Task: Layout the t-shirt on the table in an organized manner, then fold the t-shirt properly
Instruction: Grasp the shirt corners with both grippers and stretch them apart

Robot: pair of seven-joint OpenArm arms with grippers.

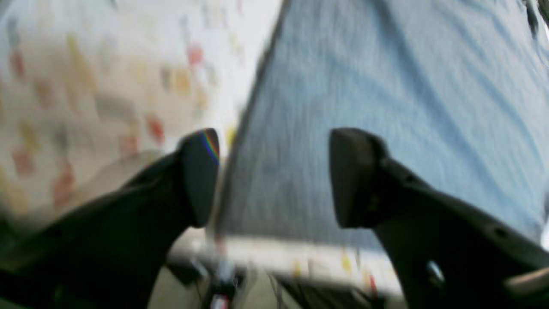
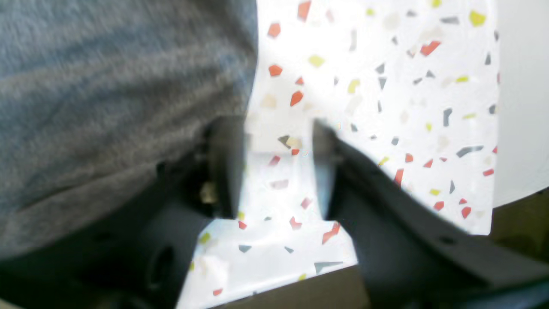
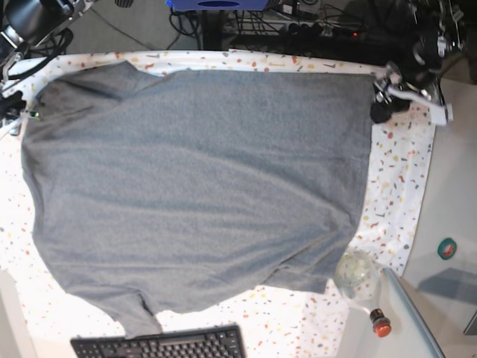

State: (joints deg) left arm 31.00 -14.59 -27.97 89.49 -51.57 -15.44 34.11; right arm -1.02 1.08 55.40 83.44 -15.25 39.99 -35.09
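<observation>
Speckled table (image 3: 406, 168) lies under the t-shirt (image 3: 194, 186), spread flat between my arms. My left gripper (image 1: 274, 178) gapes empty over its corner; my right gripper (image 2: 274, 167), open and empty, sits just off the opposite edge.

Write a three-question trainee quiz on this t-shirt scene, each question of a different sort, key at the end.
1. True or false: the t-shirt lies spread flat on the table.
2. Multiple choice: the left gripper is (A) shut on cloth, (B) open with nothing between its fingers, (C) out of view.
3. Fill in: at the table's near edge in the base view, below the shirt, lies a black ____.

Key: 1 true; 2 B; 3 keyboard.
</observation>
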